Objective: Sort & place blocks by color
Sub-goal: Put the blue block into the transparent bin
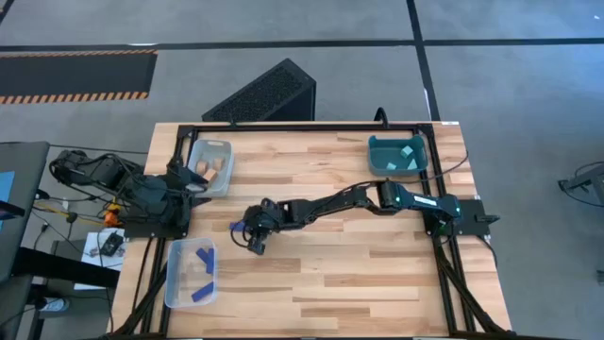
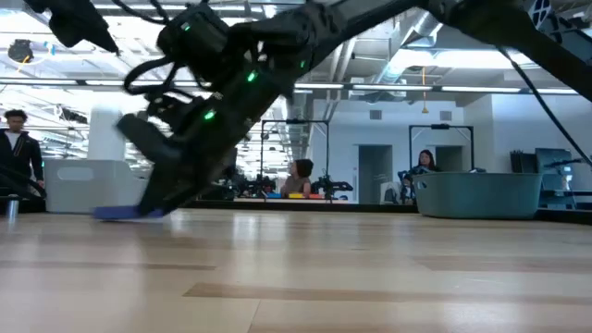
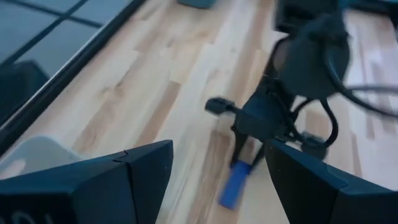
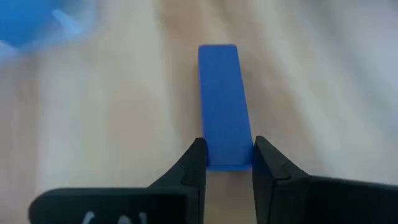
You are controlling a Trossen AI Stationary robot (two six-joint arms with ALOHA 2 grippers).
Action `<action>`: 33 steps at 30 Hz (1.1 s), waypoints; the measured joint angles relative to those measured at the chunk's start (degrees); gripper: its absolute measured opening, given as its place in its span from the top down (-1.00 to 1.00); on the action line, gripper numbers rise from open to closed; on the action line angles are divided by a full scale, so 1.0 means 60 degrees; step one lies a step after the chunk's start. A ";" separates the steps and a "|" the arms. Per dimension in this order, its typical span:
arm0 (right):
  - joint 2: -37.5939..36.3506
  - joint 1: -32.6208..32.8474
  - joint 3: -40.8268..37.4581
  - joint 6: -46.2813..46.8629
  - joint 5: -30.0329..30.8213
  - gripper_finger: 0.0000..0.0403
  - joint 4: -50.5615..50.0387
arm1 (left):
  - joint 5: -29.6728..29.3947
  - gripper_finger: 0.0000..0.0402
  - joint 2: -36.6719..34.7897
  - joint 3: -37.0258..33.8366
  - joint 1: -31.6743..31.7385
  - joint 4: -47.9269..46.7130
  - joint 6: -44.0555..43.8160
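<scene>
A dark blue bar (image 4: 219, 99) lies flat on the wooden table, left of centre. My right gripper (image 4: 227, 158) has reached across from the right and is shut on the bar's near end; the high view shows that gripper (image 1: 248, 232) with the bar (image 1: 235, 227) poking out toward the left. My left gripper (image 3: 217, 152) stands open at the table's left edge, pointing at the bar (image 3: 235, 185), with nothing between its fingers. Tan blocks lie in the grey bin (image 1: 209, 168), cyan cubes in the teal bin (image 1: 396, 156), and blue bars in the clear bin (image 1: 192, 274). My right gripper pinches the blue bar's two long sides at the end nearest the wrist (image 4: 227, 163), between its two fingertips. The fingers slant down from the table's right and lie along the bar, which points away from them. The bar (image 2: 125, 212) rests flat on the table.
The grey bin stands at the far left, the clear bin at the near left and the teal bin at the far right. Bare wood lies between them (image 1: 359, 274). A black frame edges the table, with cables and gear (image 1: 94, 189) left of it. People show in the room behind.
</scene>
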 joint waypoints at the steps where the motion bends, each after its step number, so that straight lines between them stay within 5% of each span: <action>1: -0.0148 -0.0025 -0.0013 -0.0160 0.0094 0.61 -0.0321 | -0.0161 -0.21 0.0002 0.0000 0.0000 0.0002 -0.0336; 16: -0.3360 -0.0578 -0.0112 -0.4268 0.0829 0.61 -0.3439 | -0.1944 -0.21 0.0494 -0.0004 0.0000 0.0035 -0.6402; 23: -0.5039 -0.1137 -0.2287 -0.4510 0.0443 0.61 -0.2394 | -0.1449 -0.21 0.1304 -0.0004 0.0000 0.0616 -0.7431; 33: -0.7430 -0.0719 -0.5132 -0.4627 0.0299 0.61 -0.0099 | -0.0660 -0.21 0.2807 -0.0004 0.0216 0.3249 -0.6719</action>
